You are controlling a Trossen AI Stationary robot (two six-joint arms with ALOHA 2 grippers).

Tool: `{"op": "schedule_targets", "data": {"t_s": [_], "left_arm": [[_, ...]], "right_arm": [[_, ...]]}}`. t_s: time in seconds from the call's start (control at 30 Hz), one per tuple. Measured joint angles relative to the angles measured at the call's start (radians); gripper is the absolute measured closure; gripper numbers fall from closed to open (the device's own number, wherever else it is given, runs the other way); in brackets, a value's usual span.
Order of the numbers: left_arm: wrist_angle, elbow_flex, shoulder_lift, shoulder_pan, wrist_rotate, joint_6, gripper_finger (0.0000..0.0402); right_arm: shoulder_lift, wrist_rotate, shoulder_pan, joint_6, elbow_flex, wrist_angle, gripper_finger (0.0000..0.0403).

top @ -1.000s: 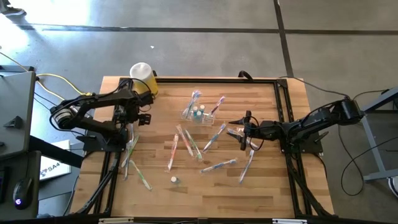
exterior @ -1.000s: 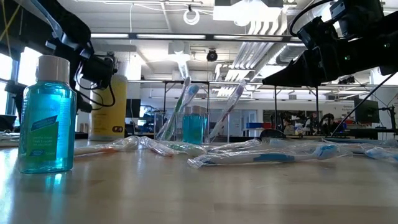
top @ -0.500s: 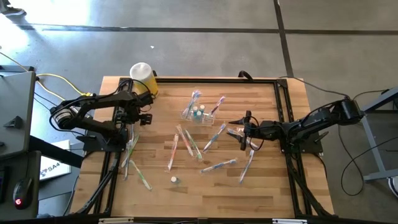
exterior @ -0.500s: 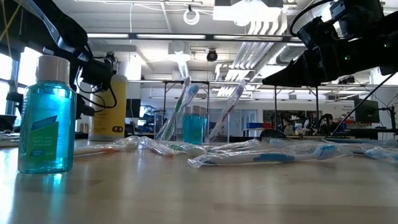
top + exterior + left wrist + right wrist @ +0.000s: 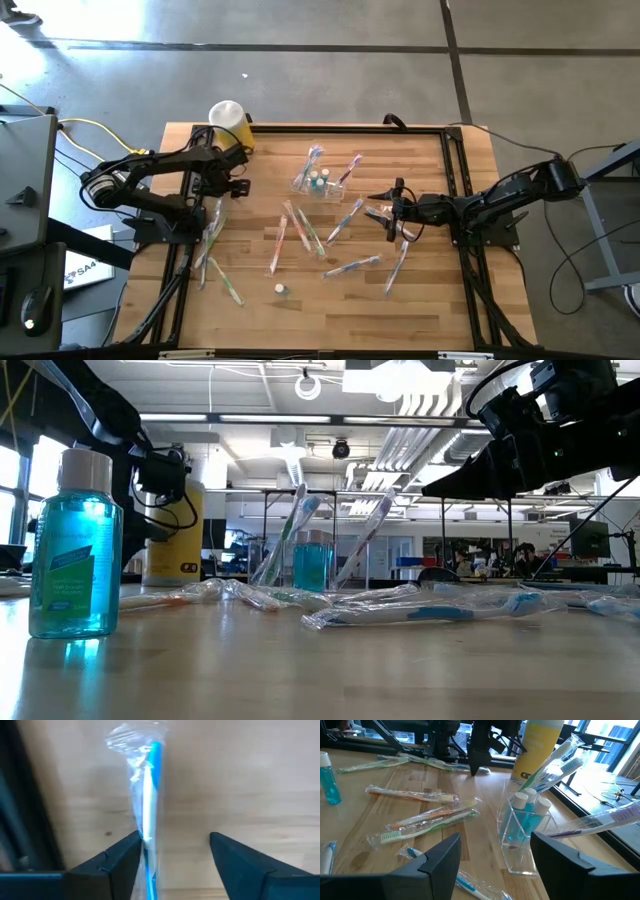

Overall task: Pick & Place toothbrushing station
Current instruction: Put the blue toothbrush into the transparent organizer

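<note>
Pale wood-plank table (image 5: 420,300) on grey concrete floor (image 5: 330,60); workshop room behind. Left gripper (image 5: 222,188) has shifted slightly down and toward the table's middle since a second ago, fingers spread, astride a wrapped blue toothbrush (image 5: 149,795), not clamped. Right gripper (image 5: 397,212) open, empty. Clear holder cup (image 5: 322,181) mid-table, far side, brushes strewn around.

Left gripper (image 5: 172,851) hanging over wooden table (image 5: 240,780), jaws standing apart. Blue-and-white toothbrush (image 5: 150,805) in crinkled clear wrapper lying lengthwise on table, running alongside one finger (image 5: 112,865), touching its inner edge. Other finger (image 5: 250,865) staying clear of wrapper.
</note>
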Motion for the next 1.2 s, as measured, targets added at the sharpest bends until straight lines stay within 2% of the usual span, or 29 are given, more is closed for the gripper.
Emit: {"op": "schedule_targets", "data": {"t_s": [0.17,0.43,0.47,0.63,0.77,1.0,1.2], "left_arm": [[0.064,0.000,0.000,0.000,0.015,0.021,0.0238],[0.134,0.000,0.001,0.000,0.018,0.108,0.0378],[0.143,0.000,0.001,0.000,0.018,0.122,0.0386],[0.200,0.000,0.001,0.000,0.021,0.146,0.0377],[0.279,0.000,0.001,-0.006,0.085,0.198,0.0391],[0.426,0.001,-0.002,-0.069,0.099,0.244,0.0393],[0.424,0.079,-0.002,-0.145,0.097,0.289,0.0394]], "right_arm": [[0.000,0.000,0.000,0.000,0.000,0.000,0.0172],[0.000,0.000,0.000,0.000,0.000,0.000,0.0172],[0.000,0.000,0.000,0.000,0.000,0.000,0.0172],[0.000,0.000,0.000,0.000,0.000,0.000,0.0172],[0.000,0.000,0.000,0.000,0.000,0.000,0.0172],[0.000,0.000,0.000,0.000,0.000,-0.001,0.0172],[0.000,0.001,0.000,0.001,0.000,-0.001,0.0172]]}}
